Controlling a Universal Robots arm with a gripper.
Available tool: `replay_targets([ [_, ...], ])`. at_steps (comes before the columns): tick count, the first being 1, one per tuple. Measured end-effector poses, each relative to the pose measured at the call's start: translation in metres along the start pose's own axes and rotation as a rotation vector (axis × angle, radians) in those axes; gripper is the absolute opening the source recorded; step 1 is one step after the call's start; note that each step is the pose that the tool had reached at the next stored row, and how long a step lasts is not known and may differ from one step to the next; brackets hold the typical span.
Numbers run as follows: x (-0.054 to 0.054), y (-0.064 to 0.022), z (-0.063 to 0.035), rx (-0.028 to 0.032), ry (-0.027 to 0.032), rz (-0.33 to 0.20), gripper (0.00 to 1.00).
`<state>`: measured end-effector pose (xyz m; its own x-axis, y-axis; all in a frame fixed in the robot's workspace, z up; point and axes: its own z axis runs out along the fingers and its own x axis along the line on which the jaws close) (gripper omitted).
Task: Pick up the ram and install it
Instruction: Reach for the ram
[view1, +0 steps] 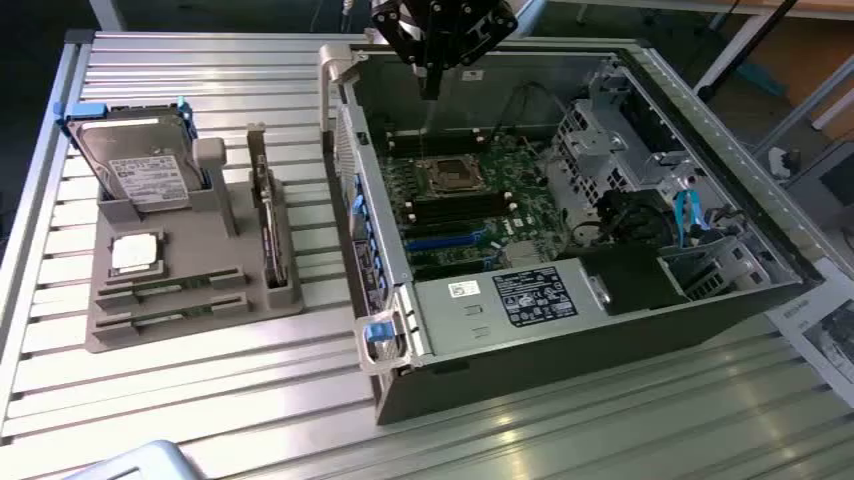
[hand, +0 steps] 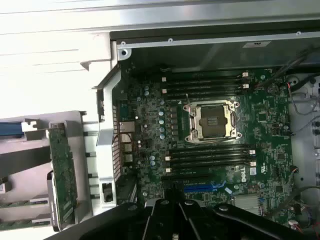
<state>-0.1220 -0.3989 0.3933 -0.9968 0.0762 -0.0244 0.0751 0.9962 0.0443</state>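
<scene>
Black gripper (view1: 430, 92) of mine, fingers pressed together on nothing, above open computer case (view1: 561, 350), green ram (view1: 171, 284) lying in grey holder (view1: 200, 250).

gripper (view1: 430, 92) body cut by exterior view's top edge, hard drive (view1: 140, 165) label illegible

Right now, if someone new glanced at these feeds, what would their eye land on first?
The open computer case lies on its side, its green motherboard bare with an empty processor socket in the middle. The black gripper hangs above the case at the top of the exterior view, holding nothing that shows. At the exterior view's left, a grey tray carries a hard drive, with two ram sticks lying in its slots.
</scene>
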Motion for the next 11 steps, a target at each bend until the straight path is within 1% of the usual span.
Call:
replay_targets([
  [11,0.0003,0.0000,0.0000,0.0000,-0.0001,0.000,0.10],
])
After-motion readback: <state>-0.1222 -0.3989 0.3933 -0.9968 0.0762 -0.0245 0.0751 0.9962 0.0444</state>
